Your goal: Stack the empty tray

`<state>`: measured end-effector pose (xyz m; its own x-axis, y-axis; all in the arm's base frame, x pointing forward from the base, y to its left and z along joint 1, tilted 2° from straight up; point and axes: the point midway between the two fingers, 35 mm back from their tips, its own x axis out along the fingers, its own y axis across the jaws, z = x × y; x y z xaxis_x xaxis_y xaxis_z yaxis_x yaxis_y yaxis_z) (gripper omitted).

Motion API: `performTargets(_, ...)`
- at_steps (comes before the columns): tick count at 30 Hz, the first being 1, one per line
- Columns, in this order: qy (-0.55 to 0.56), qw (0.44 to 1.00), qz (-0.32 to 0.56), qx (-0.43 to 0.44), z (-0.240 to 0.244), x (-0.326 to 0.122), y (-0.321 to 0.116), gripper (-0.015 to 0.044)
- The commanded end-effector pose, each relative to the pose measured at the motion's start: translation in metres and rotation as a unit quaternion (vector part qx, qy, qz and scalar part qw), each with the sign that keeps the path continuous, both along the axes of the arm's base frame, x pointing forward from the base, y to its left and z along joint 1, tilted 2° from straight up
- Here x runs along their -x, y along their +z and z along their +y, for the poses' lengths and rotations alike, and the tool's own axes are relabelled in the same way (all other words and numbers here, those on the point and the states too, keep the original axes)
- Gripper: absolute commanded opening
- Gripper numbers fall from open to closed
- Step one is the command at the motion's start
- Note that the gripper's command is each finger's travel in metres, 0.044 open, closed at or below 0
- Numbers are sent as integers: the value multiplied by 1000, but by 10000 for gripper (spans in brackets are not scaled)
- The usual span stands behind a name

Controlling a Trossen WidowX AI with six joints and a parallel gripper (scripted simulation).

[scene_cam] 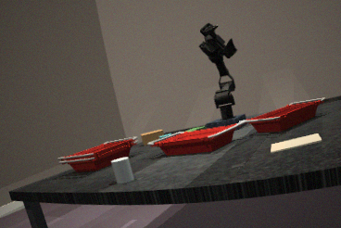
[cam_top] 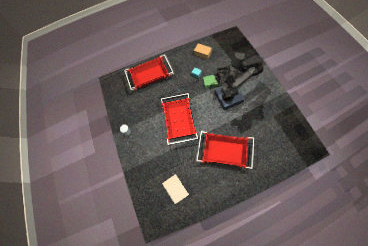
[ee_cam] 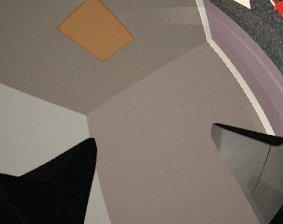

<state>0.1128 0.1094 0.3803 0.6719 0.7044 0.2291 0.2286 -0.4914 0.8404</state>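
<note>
The middle red tray (cam_top: 172,120) (scene_cam: 195,145) stands upright with small red bumps on its floor, seemingly the load. Its white wire bars lie out beyond its ends, one bar (cam_top: 175,96) at the far end and one bar (cam_top: 183,141) at the near end. A red tray (cam_top: 225,150) (scene_cam: 283,120) at the front right looks empty, its bars also out. Another red tray (cam_top: 150,72) (scene_cam: 104,152) at the back left looks empty from above; doubled bars show at its left end in the exterior view. My gripper (scene_cam: 219,44) (ee_cam: 156,137) is open and empty, raised high above the table, away from the trays.
An orange block (cam_top: 203,51) (scene_cam: 152,137), a cyan block (cam_top: 196,72) and a green block (cam_top: 210,80) lie near the arm's base (cam_top: 229,98). A white cylinder (cam_top: 125,129) (scene_cam: 122,171) stands at the left edge. A cream slab (cam_top: 175,189) (scene_cam: 296,143) lies at the front.
</note>
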Motion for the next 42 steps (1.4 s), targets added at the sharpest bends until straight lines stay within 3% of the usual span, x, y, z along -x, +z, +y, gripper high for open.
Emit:
performTargets(1,0,1000,0,0,0,0,0,374)
performTargets(8,-1,1000,0,2,0,-1,0,190)
performTargets(12,-19,998,-7,53,4,-19,1,85)
performTargets(17,-45,985,-40,161,11,-47,2,81)
performTargets(21,-55,943,-98,313,21,-80,-9,81)
performTargets(27,-30,824,-204,528,32,-126,-20,81)
performTargets(33,51,645,-316,694,43,-174,-40,81)
performTargets(35,89,575,-355,732,47,-189,-50,81)
performTargets(42,179,416,-436,778,54,-220,-75,81)
